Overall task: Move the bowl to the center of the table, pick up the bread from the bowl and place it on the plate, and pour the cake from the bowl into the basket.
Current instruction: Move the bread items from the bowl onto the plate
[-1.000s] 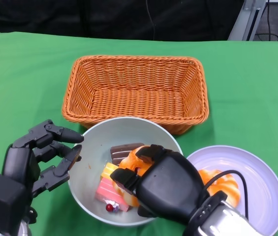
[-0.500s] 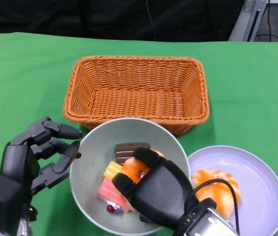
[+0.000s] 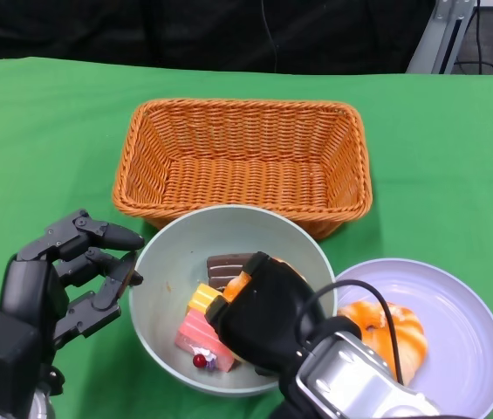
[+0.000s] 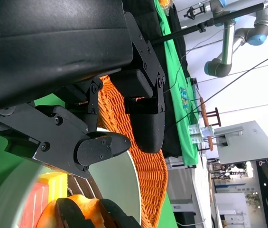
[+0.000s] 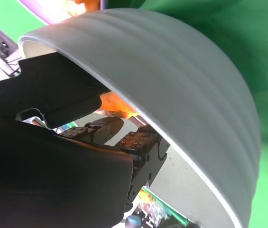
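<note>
A green cloth-covered table (image 3: 45,113) is filling the frame. At lower centre, the right hand (image 3: 259,314) is curling over an orange bread roll (image 3: 237,285) inside the pale grey bowl (image 3: 172,253); whether it grips is unclear. The left hand (image 3: 71,275) is hovering apart, lower left.

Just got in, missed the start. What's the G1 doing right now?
The right robot hand is down inside the grey bowl, its fingers around an orange bread piece among the cake pieces; whether it has a firm hold cannot be told. The left robot hand is mostly closed beside the bowl's rim. One bread lies on the lilac plate. The orange basket behind the bowl holds nothing.
</note>
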Action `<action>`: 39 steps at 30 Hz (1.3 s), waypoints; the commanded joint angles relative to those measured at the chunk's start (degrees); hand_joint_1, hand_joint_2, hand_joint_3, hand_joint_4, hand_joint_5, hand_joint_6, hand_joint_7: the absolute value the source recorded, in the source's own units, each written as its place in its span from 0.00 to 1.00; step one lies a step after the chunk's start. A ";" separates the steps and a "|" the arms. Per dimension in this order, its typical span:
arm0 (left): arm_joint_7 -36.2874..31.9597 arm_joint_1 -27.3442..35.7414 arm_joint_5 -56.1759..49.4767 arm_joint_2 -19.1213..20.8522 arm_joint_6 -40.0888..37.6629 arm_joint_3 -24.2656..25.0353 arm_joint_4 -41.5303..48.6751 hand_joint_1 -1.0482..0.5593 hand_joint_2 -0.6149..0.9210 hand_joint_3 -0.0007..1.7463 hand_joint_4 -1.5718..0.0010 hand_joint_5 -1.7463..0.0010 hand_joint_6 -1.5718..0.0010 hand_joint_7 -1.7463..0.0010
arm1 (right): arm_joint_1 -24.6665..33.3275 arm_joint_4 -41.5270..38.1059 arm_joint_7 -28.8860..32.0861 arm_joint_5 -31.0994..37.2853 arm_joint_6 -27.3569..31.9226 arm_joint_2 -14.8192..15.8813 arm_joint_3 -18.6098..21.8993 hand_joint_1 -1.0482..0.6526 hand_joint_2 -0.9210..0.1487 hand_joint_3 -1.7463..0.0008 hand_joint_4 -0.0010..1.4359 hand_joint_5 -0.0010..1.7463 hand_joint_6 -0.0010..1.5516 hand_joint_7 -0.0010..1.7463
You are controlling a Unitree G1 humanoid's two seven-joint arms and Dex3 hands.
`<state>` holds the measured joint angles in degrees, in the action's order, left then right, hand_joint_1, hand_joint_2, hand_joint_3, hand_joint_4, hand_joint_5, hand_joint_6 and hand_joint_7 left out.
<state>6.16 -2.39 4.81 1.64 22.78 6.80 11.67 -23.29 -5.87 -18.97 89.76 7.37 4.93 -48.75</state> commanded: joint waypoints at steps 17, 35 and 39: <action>-1.71 -0.06 -0.54 -0.50 1.21 0.04 0.71 0.60 0.83 0.41 0.51 0.25 0.47 0.43 | -8.00 -19.99 10.45 -17.53 -6.01 0.40 2.21 0.44 0.12 1.00 0.52 0.78 0.65 0.03; -1.56 -0.35 -1.04 -0.11 2.03 0.18 1.46 0.59 0.81 0.44 0.51 0.23 0.47 0.42 | -7.09 -17.31 28.94 -35.27 -19.56 4.33 9.63 0.44 0.00 0.92 0.62 0.50 0.66 0.01; -1.54 -0.59 -0.92 -0.06 2.00 0.32 1.81 0.59 0.81 0.43 0.51 0.23 0.47 0.42 | -5.88 -12.79 25.82 -39.45 -19.93 4.08 12.22 0.43 0.00 0.89 0.54 0.72 0.70 0.02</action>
<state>5.15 -2.65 3.98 0.78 24.19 6.70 12.95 -29.71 -20.35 7.87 51.88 -12.85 8.17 -38.24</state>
